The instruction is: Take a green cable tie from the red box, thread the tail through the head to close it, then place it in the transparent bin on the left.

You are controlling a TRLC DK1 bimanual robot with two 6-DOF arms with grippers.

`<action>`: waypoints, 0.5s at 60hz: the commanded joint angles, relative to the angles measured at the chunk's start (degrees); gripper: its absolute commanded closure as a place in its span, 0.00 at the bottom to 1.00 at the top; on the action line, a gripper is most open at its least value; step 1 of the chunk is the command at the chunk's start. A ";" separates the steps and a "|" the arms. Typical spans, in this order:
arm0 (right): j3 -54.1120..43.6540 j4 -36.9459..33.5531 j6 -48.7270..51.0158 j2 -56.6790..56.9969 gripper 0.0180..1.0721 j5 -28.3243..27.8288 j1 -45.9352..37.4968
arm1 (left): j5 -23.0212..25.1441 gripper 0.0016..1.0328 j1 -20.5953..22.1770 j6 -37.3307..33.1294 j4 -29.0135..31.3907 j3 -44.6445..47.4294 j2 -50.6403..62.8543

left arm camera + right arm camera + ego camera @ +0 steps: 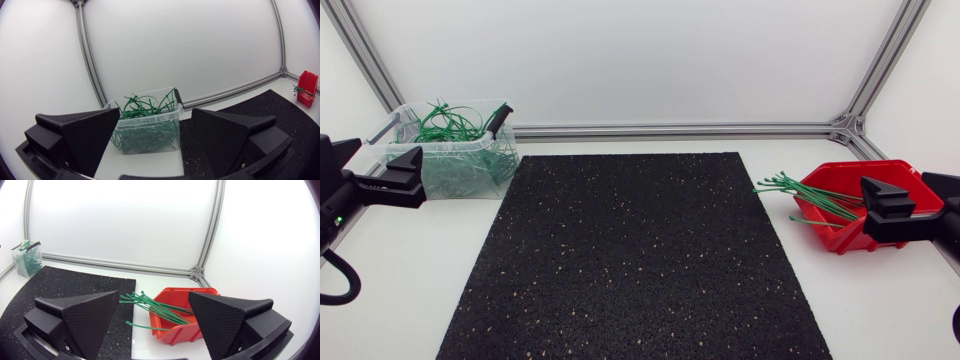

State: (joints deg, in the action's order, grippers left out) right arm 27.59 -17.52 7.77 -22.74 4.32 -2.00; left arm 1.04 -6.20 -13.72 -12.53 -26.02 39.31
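- The left arm point(345, 190), black at its last links, came in from the left edge of the white bench point(400, 290) and was held high and level, pointing inward.
- Its matte black left claw point(412, 177) was held up short of the transparent plastic bin point(480, 175), on the side facing the arm. The two wedge fingers were spread wide and pinched nothing. From the wrist camera the bin stood ahead of the claw, seen through the gap between the fingers.
- The right arm point(935, 215) came in from the right edge, also high and nearly level.
- Its matte black right claw point(870, 208) was held up short of the red plastic box point(910, 178). Its fingers were spread apart and held nothing, with the box ahead of them and lower down.
- The bin, at the far left of the bench, held a tangled heap of closed green cable-tie loops point(450, 125), some rising above the rim. A small black part point(500, 118) stood at its far corner; what it was could not be told.
- The red box, at the right, held a bundle of straight green cable ties point(820, 197). Their ends stuck out over the box's open side towards the speckled black rubber mat point(630, 260), which lay between the two containers.
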 commanded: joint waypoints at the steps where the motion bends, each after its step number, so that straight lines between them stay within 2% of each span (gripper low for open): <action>1: -3.39 1.73 0.05 2.19 0.05 -0.44 -0.09 | 0.10 0.03 0.57 1.32 -0.21 2.99 -3.71; 30: -18.17 11.37 -4.72 14.74 0.05 -2.81 1.19 | -0.29 0.03 3.14 7.26 5.15 14.02 -20.62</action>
State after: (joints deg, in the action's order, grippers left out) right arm 12.43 -7.81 4.75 -9.87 1.74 -1.41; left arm 0.95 -3.62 -8.40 -7.81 -14.35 20.88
